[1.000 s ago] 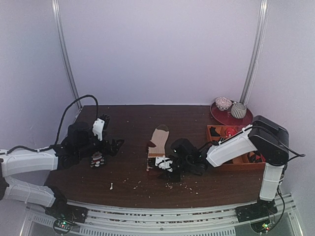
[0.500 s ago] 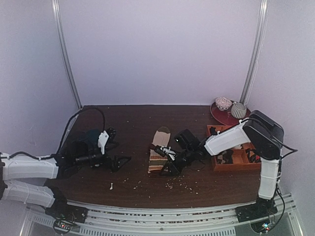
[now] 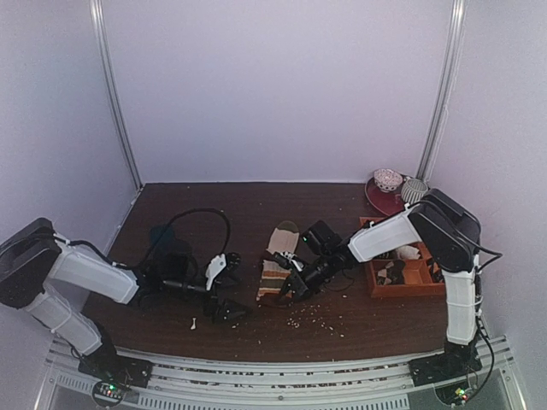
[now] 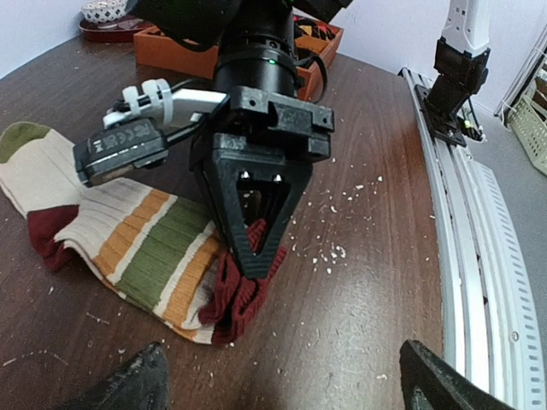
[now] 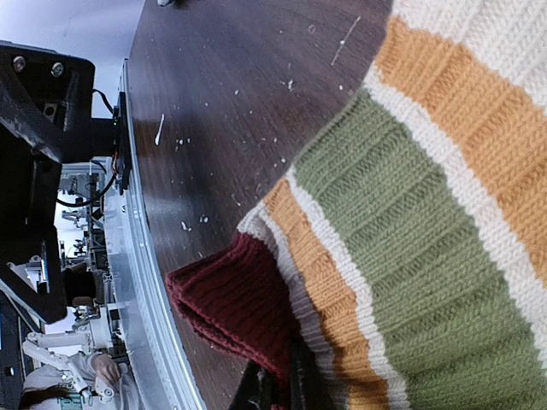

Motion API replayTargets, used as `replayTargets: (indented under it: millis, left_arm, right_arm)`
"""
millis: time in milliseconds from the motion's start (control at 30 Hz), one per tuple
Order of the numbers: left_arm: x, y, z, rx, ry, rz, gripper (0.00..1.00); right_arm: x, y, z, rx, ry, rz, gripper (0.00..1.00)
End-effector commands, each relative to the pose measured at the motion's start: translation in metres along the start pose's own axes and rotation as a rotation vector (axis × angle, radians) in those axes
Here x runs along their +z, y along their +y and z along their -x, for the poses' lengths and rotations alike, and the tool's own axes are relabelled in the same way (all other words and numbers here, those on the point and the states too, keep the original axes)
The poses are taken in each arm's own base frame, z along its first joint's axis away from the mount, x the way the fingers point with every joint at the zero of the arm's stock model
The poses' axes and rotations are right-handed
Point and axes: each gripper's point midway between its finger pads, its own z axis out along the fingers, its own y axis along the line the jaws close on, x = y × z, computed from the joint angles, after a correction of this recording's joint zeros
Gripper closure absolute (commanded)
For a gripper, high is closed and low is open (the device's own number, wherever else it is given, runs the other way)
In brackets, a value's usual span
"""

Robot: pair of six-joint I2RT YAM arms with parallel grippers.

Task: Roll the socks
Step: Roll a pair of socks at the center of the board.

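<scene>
The socks (image 3: 275,258) lie flat at mid-table, cream with orange and green cross stripes (image 4: 145,243) and a dark red cuff (image 4: 239,290) at the near end. My right gripper (image 3: 289,289) points down at that cuff and is shut on it; in the left wrist view its black fingers (image 4: 259,256) pinch the red knit. The right wrist view shows the cuff (image 5: 231,299) bunched at the fingertips (image 5: 273,389). My left gripper (image 3: 232,311) hovers low just left of the cuff, open, with its fingertips (image 4: 141,384) wide apart and nothing between them.
An orange tray (image 3: 373,278) holding small items stands right of the socks, and behind it a red plate (image 3: 380,202) carries two small round objects. White crumbs (image 3: 312,320) litter the table. A metal rail (image 4: 479,256) runs along the near edge.
My right gripper closed on the socks' dark red cuff. My left arm swung right and nearer, bringing its open gripper close to that cuff.
</scene>
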Motion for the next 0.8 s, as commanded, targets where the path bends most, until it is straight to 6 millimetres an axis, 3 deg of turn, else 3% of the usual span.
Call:
replayTargets:
  millis: [0,167,300,533,767]
  left_arm:
    - [0.022,-0.002,0.023,0.094,-0.05,-0.068,0.08]
    - [0.042,0.001,0.022,0.106,-0.034,-0.096,0.15]
    - [0.053,0.0,0.009,0.102,0.004,-0.141,0.39]
    - [0.066,0.003,-0.018,0.07,0.066,-0.164,0.47]
    - [0.07,0.015,-0.016,0.073,0.049,-0.101,0.41]
  right_arm:
    - [0.009,-0.033,-0.039,0.155,0.111,-0.083,0.95]
    - [0.009,-0.036,-0.041,0.154,0.107,-0.088,0.95]
    - [0.01,-0.037,-0.04,0.147,0.105,-0.089,0.96]
    - [0.01,-0.038,-0.036,0.138,0.104,-0.093,0.96]
    - [0.01,-0.04,-0.043,0.148,0.116,-0.091,0.97]
